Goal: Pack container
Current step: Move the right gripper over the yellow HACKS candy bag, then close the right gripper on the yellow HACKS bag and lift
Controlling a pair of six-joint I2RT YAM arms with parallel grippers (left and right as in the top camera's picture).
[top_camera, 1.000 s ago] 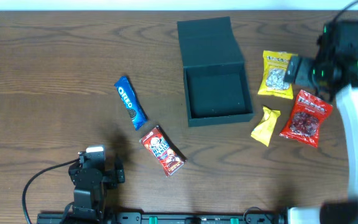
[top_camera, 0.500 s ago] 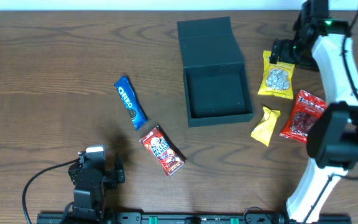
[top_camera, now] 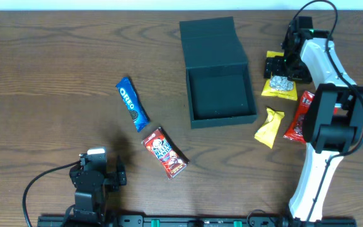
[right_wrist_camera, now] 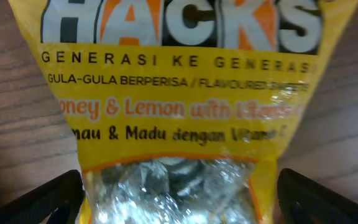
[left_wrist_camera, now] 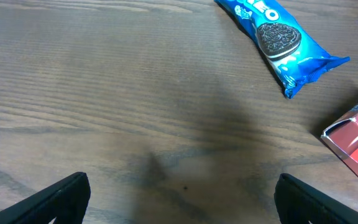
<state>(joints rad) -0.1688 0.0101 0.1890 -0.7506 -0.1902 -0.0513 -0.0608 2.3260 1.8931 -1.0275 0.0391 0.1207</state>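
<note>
Right wrist view alone reads "HACKS" on the yellow plastic sweet packet [right_wrist_camera: 179, 112] straddled by the wide-open right tool [right_wrist_camera: 179, 202]; overhead shows that arm stretched forward, the dark teal square cardboard container [top_camera: 222, 121] just left of it, and the left tool [left_wrist_camera: 179, 202] likewise open.

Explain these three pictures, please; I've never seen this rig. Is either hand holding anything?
Two robot arms work at a wooden table. The wide picture looks down from above; the other two come from wrist cameras. In the middle sits the open, empty dark green container. Left of it lie a blue Oreo packet and a red snack packet; right of it a yellow Hacks bag, a small yellow packet and a red bag. The left hand is open over bare table. The right hand is open just above the Hacks bag. Neither holds anything.
</note>
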